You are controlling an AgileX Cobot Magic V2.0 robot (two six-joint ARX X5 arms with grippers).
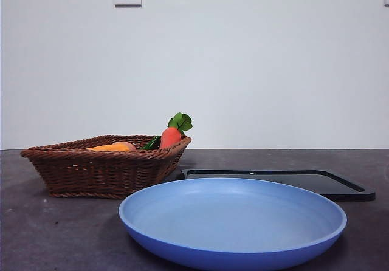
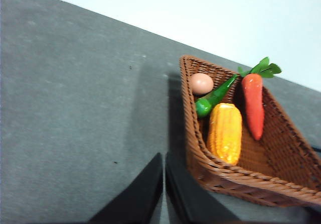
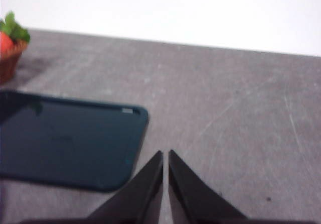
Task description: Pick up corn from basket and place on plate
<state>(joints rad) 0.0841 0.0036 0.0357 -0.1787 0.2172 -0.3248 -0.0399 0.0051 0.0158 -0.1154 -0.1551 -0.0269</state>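
A: Corn position?

B: The corn (image 2: 225, 132) lies inside the wicker basket (image 2: 251, 181), in the corner nearest the left arm's camera, beside the carrot (image 2: 253, 105). A green pepper (image 2: 213, 98) and a small pinkish egg-shaped item (image 2: 201, 83) sit behind it toward the far corner. In the front view only a sliver of the corn (image 1: 112, 147) shows above the basket (image 1: 103, 171) rim; the carrot (image 1: 172, 135) leans over the rim with its leaves up.

A: Plate?

B: The light-blue plate (image 1: 233, 246) stands nearest the front camera, nothing on it. The black tray (image 1: 340, 189) lies just behind it, the basket behind and to one side.

A: Left gripper?

B: The left gripper (image 2: 164, 163) hangs over bare table just beside the basket, jaws pressed together, holding nothing.

A: Right gripper?

B: The right gripper (image 3: 165, 158) sits over bare table (image 3: 241, 113) near a corner of the black tray (image 3: 65, 143), jaws likewise together, nothing held. Neither arm shows in the front view.
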